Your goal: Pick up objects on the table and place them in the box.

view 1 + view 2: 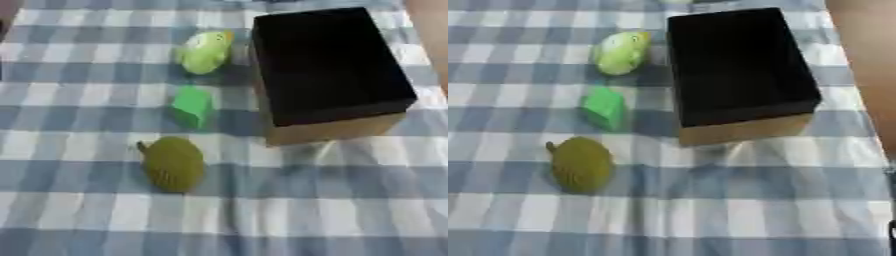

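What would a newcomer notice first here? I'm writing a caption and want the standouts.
The open box, black inside with tan walls, dominates the upper right of the blue-and-white checked cloth. To its left three green things lie in a column: a light green rounded toy farthest, a bright green block in the middle, an olive round fruit-like thing nearest.

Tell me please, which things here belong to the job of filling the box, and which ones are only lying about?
Belong to the job:
- light green rounded toy with a yellow tip
- bright green block
- olive-green round fruit-shaped object with a short stem
- brown cardboard box with a black inside, nothing visible in it

Only lying about:
- blue and white checked tablecloth

Neither robot hand is in view.
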Available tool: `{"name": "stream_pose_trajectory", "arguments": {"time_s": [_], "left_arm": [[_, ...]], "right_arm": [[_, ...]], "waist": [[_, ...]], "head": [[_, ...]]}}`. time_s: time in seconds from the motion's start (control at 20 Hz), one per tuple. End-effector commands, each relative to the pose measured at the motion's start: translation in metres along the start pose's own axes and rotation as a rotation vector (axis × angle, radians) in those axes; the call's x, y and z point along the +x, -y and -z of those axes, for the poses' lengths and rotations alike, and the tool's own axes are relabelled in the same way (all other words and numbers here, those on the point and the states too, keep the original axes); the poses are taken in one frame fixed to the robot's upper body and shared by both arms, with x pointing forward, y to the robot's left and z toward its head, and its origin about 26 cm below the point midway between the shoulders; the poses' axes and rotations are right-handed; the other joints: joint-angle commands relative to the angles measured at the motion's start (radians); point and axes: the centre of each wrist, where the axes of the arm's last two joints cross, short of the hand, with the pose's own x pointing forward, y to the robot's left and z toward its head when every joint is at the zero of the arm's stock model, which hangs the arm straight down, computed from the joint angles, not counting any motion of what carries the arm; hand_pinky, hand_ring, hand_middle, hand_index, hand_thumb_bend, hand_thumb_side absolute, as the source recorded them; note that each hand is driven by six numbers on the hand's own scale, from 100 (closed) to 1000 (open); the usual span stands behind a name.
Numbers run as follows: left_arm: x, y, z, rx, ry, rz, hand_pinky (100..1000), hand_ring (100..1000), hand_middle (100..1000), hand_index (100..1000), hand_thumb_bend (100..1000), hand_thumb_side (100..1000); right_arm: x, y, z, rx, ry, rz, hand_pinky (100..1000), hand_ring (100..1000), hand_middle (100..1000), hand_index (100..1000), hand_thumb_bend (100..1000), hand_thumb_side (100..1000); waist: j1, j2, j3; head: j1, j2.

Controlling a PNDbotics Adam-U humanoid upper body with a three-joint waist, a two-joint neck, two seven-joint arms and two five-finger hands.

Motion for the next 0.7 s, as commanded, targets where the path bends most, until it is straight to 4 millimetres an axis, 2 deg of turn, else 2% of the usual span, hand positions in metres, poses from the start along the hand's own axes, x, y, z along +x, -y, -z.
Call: {"name": "stream_pose_trajectory", "arguments": {"time_s": [0.05,0.4,0.7], "left_arm": [[0.005,-0.001,0.005,-0.032,0.008,0.021,766,788,792,887,100,645],[0.006,0.0,0.012,-0.065,0.029,0.056,768,790,795,891,100,638],[0.003,-0.015,0.019,-0.174,-0.006,0.186,772,795,797,893,100,614]], "right_arm": [[0.002,0.002,0.006,0.011,0.021,-0.005,933,1000,440,941,100,470],[0.002,0.008,0.006,-0.001,0.019,-0.026,934,1000,442,941,100,470],[0.003,0.01,0.005,0.01,0.01,-0.044,934,1000,440,942,100,470]], "waist": [[-0.008,-0.006,-0.005],[0.005,-0.003,-0.022],[0.02,-0.008,-0.019]], "head": [[-0.001,-0.012],[-0.021,-0.02],[-0.032,-0.009]]}}
